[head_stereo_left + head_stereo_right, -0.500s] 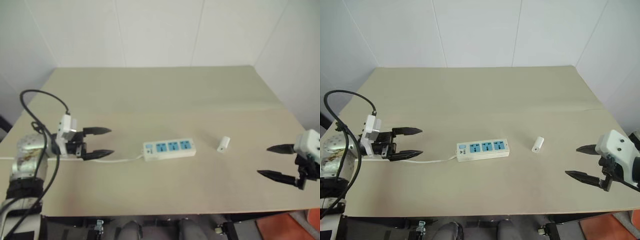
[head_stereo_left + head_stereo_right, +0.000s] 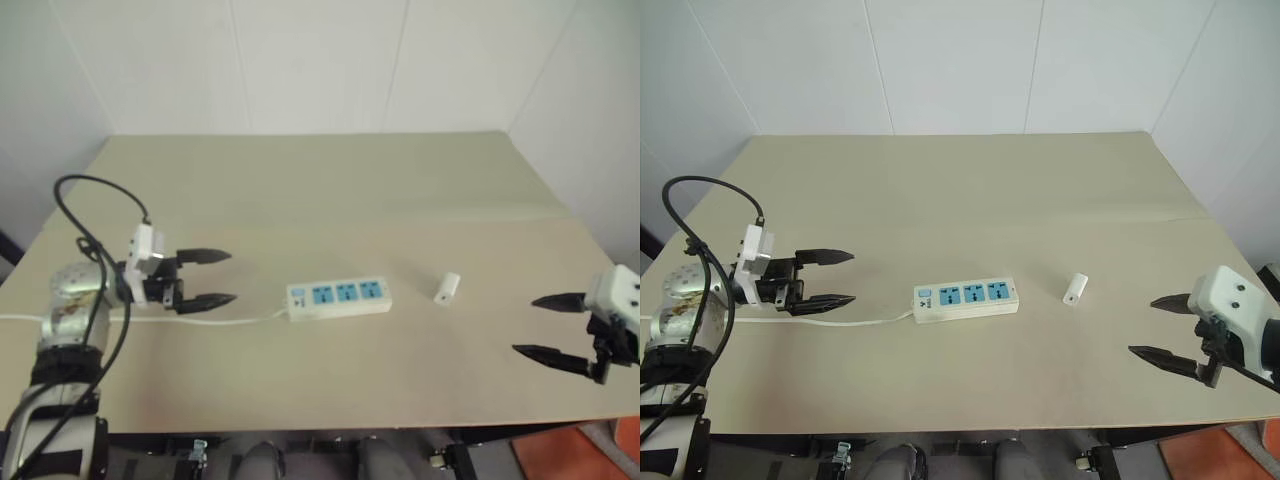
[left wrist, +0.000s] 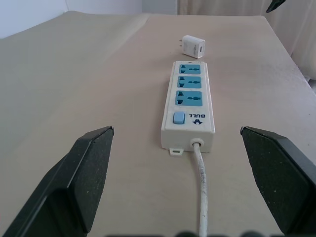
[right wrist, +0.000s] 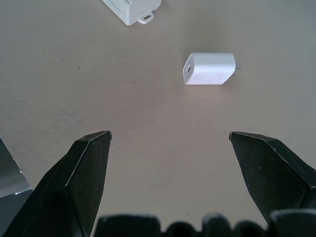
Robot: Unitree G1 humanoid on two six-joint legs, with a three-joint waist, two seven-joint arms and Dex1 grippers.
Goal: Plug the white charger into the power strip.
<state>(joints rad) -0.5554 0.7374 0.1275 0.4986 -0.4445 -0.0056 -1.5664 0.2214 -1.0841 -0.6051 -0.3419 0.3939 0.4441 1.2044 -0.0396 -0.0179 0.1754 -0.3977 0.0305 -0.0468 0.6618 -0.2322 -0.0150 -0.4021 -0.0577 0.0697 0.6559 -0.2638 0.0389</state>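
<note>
So the power strip [image 2: 967,299] is lying flat mid-table [image 2: 970,190] with its three blue sockets facing up (cord [image 2: 865,322] trailing off toward the robot's left). The white charger [image 2: 1075,289] lies on its side just to the right of the strip, not touching it. The left gripper [image 2: 830,278] hovers over the cord with fingers spread wide, holding nothing. The right gripper [image 2: 1170,330] sits near the table's right edge, also spread and empty.
</note>
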